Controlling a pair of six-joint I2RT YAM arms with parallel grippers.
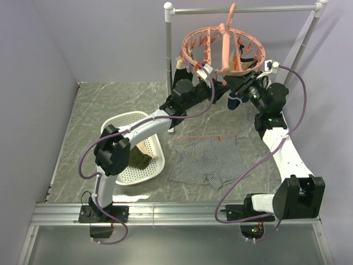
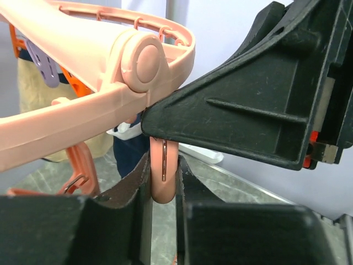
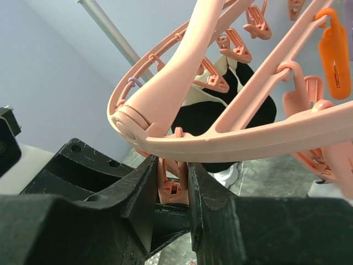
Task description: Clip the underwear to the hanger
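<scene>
The hanger, a salmon-pink ring with many clip pegs, hangs by its hook from the rail. The underwear, grey-and-white striped boxers, lies flat on the table, clear of both grippers. My left gripper and right gripper meet under the ring's near edge. In the left wrist view my left gripper is shut on a pink clip peg, with the right gripper's black body just above. In the right wrist view my right gripper is shut on a pink clip peg. I cannot tell whether it is the same peg.
A white basket holding an olive-green garment stands left of the underwear. The grey metal rail stand carries the hanger at the back. A dark navy garment and a beige one hang from other pegs.
</scene>
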